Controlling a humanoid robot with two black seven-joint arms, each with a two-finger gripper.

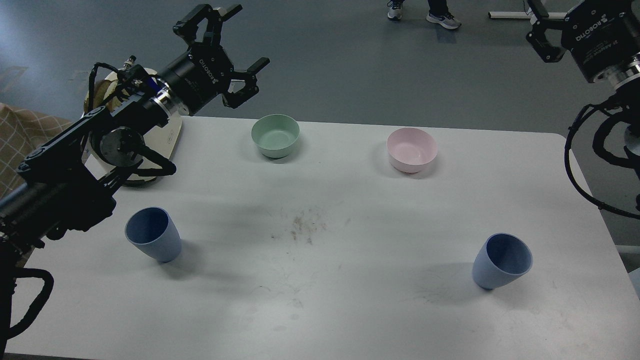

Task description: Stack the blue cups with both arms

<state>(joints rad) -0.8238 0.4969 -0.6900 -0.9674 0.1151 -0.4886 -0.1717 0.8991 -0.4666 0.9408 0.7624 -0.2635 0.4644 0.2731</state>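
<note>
The left gripper (239, 42) hangs above the far left edge of the counter (350, 210), its fingers (259, 64) spread wide and released, grasping nothing. The right gripper (537, 30) sits at the top right corner of the view, beyond the counter's far right corner; one finger shows, the rest is cut off by the frame, but it is released.

Just below and right of the left gripper, a mint-green bowl (275, 135) stands upright near the counter's far edge. A pink bowl (412, 149) stands to its right, well apart from it.

The two blue cups stand upright and separate on the near half of the counter. The left blue cup (153, 234) is near the left edge, beside the left arm (75, 165). The right blue cup (501, 261) is near the right edge. Both are empty, mouths up.

Faint brown specks (300, 227) mark the counter's middle. A person's shoes (425, 12) show on the grey floor (350, 65) beyond.
</note>
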